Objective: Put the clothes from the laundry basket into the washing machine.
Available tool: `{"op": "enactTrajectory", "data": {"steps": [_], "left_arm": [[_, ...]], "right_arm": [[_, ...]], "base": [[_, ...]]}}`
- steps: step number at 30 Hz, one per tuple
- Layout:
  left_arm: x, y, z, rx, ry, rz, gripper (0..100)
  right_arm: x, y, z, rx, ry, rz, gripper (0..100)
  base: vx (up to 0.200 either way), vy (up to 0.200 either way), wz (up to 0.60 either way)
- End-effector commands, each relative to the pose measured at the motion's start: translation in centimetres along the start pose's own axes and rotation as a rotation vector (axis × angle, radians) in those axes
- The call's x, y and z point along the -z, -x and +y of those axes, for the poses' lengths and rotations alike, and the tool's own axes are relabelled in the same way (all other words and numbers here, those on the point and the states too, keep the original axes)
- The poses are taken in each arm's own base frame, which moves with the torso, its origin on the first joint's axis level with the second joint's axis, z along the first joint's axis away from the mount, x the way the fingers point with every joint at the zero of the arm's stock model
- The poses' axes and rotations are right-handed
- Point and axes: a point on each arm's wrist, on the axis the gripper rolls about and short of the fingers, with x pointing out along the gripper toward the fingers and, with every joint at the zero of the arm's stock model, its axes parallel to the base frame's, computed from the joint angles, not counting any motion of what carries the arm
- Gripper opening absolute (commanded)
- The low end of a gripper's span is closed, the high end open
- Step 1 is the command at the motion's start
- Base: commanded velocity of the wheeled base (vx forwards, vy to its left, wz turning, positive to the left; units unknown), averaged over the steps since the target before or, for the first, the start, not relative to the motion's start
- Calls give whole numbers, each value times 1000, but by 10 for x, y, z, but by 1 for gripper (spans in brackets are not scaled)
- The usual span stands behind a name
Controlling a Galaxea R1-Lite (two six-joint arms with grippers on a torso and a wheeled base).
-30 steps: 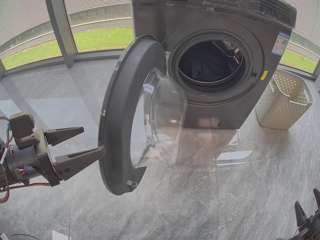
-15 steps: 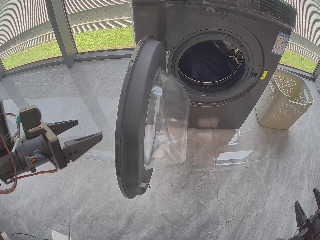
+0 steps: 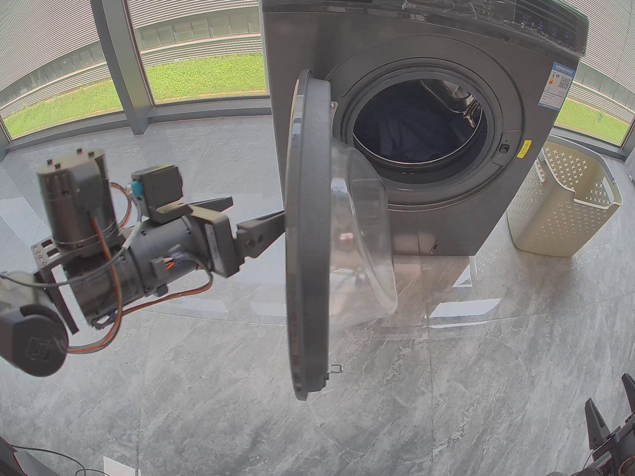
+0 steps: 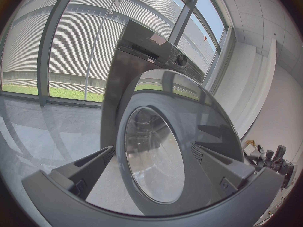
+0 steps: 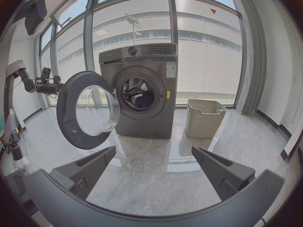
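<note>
The grey washing machine [image 3: 430,47] stands with its round door [image 3: 307,233] swung half way, edge-on in the head view. Dark clothes [image 3: 403,130] lie inside the drum. A cream laundry basket [image 3: 562,199] sits on the floor right of the machine, and no clothes show above its rim. My left gripper [image 3: 254,216] is open, its lower fingertip at the door's outer face. In the left wrist view the door [image 4: 176,120] lies close between the spread fingers of my left gripper [image 4: 153,148]. My right gripper [image 3: 612,418] is open and low at the right, holding nothing.
Glass walls with grey frames [image 3: 116,47] run behind and to the left of the machine. The floor is polished grey marble [image 3: 430,378], with room in front of the machine. From the right wrist view the machine [image 5: 142,89], door [image 5: 85,111] and basket [image 5: 205,117] stand ahead.
My left gripper has sunk a little and moved right up to the door. The door has swung from wide open toward the machine and now stands edge-on. The right arm has kept still.
</note>
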Motion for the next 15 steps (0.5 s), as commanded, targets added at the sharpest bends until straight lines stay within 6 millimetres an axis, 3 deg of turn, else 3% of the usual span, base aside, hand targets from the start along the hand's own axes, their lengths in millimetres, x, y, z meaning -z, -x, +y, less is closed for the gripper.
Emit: {"op": "enactTrajectory", "data": {"steps": [1,15], "left_arm": [[3,-39,-7,14,24,8,100],[-7,-115,-2,0,25,-90,100]], "right_arm": [[5,0,0,-1,0,1,100],[5,0,0,-2,0,1,100]], "base": [[0,0,0],[0,0,0]]}}
